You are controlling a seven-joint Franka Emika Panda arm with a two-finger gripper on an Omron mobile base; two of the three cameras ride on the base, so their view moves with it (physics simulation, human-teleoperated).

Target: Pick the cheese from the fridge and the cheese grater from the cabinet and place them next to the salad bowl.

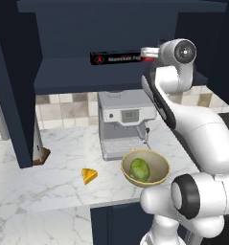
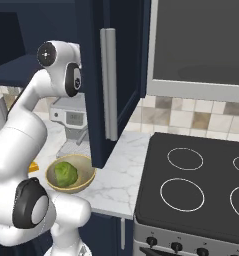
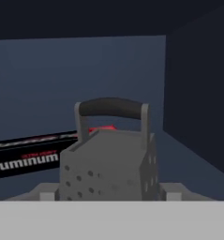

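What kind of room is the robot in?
It looks like a kitchen. There is a stove with round burners, a coffee machine on the marble counter, and a salad bowl holding lettuce near a cheese wedge.

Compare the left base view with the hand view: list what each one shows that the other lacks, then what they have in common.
Left base view alone: the small yellow-orange cheese wedge on the white marble counter, the round tan bowl holding a green lettuce ball, and a grey coffee machine behind them.

Hand view alone: the dark grey perforated cheese grater with its black arched handle, standing upright close in front of the camera.

Both: the long black-and-red box lying on the shelf of the dark navy wall cabinet.
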